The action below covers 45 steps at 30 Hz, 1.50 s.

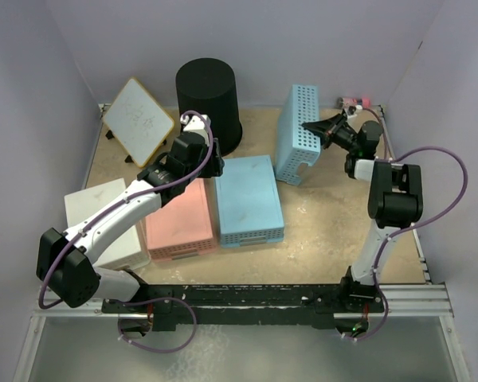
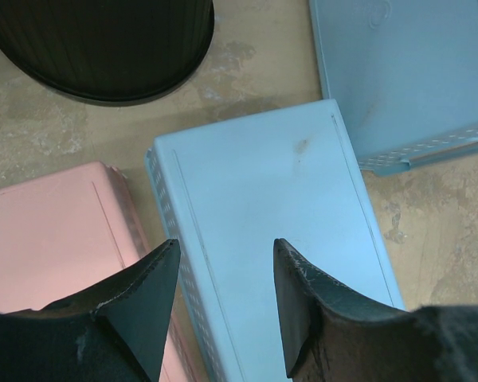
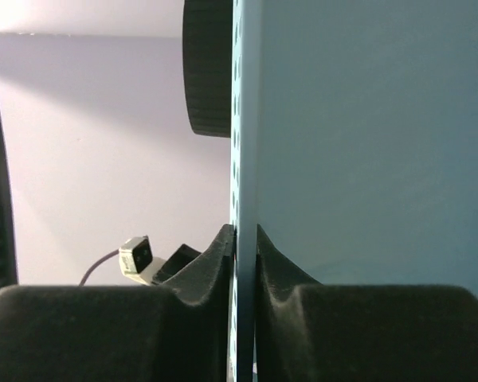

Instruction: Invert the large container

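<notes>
The large container (image 1: 209,99), a tall black ribbed bin, stands at the back of the table with its wide rim down; the left wrist view shows its rim (image 2: 103,48) resting on the table. My left gripper (image 1: 209,161) hovers open just in front of it, over an overturned light-blue basket (image 2: 263,207), with nothing between its jaws (image 2: 225,247). My right gripper (image 1: 307,126) is shut on the perforated wall of a second light-blue basket (image 1: 299,131) that stands on edge at the back right; in the right wrist view both fingers (image 3: 245,231) pinch that wall (image 3: 366,159).
A pink basket (image 1: 179,219) lies overturned beside the flat light-blue basket (image 1: 247,199). A white box (image 1: 103,215) sits at the left, and a white tile with a yellow edge (image 1: 141,118) leans at the back left. Walls enclose the table on three sides.
</notes>
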Each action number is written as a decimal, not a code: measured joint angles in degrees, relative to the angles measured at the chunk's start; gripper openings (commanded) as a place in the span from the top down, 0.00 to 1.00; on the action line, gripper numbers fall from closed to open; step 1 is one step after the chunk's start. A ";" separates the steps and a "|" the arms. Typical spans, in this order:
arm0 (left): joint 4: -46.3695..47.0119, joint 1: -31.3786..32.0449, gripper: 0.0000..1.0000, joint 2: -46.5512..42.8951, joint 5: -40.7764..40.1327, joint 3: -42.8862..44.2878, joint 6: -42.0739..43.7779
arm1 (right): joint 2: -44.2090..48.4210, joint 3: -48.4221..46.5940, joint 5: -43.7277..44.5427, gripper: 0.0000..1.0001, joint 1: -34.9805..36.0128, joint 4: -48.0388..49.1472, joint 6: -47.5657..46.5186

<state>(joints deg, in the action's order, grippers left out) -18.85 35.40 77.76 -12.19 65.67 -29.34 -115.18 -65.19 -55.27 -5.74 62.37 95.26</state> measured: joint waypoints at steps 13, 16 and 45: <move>0.00 0.00 0.52 0.02 0.00 0.00 0.00 | 5.92 7.19 -1.16 0.41 -11.63 -12.72 -14.56; 0.00 0.00 0.52 0.02 0.00 0.00 0.00 | 6.71 7.63 -0.52 0.37 -15.13 -21.49 -21.16; -2.14 0.04 0.34 -1.70 -13.75 2.49 1.51 | 38.69 -9.62 62.77 0.11 9.97 -74.29 -77.59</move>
<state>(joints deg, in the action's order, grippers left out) -20.99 35.44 76.05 -25.93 68.16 -27.83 -76.49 -74.81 7.51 4.23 -11.92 17.67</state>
